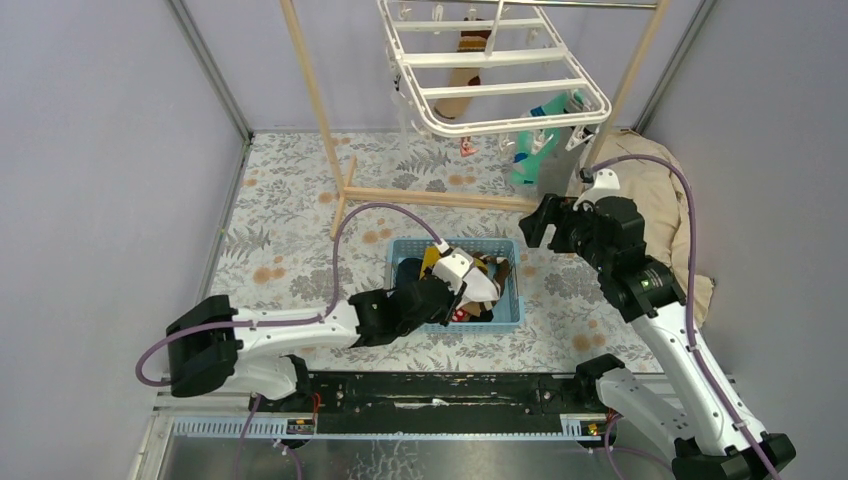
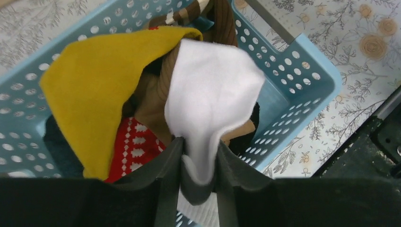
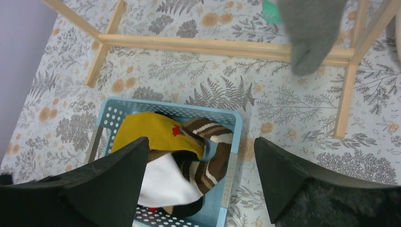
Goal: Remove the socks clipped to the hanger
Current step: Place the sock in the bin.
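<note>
The white hanger [image 1: 497, 58] hangs at the back from the wooden rack, with a brown-striped sock [image 1: 468, 45] and a teal sock [image 1: 535, 150] clipped to it. A grey sock [image 3: 309, 33] dangles at the top of the right wrist view. My left gripper [image 2: 199, 151] is over the blue basket [image 2: 307, 61] and is shut on a white sock [image 2: 213, 90], which drapes over a yellow sock [image 2: 94, 90] and a red patterned one [image 2: 135, 146]. My right gripper [image 3: 201, 142] is open and empty, above the basket's right rim [image 3: 236, 123].
The wooden rack's base bars [image 1: 430, 197] lie on the floral cloth just behind the basket [image 1: 510, 310]. A large beige cloth [image 1: 650, 170] is heaped at the right wall. Grey walls close in both sides.
</note>
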`<action>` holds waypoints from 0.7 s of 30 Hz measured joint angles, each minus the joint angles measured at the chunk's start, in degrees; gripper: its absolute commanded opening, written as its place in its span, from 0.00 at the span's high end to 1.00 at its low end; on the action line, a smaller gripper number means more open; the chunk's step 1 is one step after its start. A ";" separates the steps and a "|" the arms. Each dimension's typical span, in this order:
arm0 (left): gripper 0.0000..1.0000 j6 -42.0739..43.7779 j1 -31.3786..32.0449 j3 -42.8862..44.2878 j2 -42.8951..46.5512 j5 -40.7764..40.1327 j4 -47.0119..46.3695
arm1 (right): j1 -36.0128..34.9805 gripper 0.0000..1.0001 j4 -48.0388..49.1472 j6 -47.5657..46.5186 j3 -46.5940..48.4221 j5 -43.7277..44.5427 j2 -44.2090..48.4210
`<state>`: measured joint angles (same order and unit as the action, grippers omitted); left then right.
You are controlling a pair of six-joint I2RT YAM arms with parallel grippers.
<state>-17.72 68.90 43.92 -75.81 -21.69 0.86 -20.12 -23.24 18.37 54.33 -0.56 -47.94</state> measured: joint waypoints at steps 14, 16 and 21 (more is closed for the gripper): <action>0.01 -1.27 -1.51 4.11 -1.16 0.61 0.81 | -0.02 0.18 -1.18 -0.15 -7.17 -6.73 3.43; 0.01 -1.36 -1.51 6.16 -0.02 -0.15 2.12 | -0.02 0.22 -1.62 -0.28 -7.78 -7.54 3.67; 0.18 -1.66 -1.99 9.86 0.50 -3.17 3.80 | -0.02 0.23 -1.53 -0.72 -7.82 -11.13 2.49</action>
<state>-19.38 66.92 53.78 -75.31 -24.86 4.67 -20.14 -24.77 17.65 46.50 -11.68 -45.45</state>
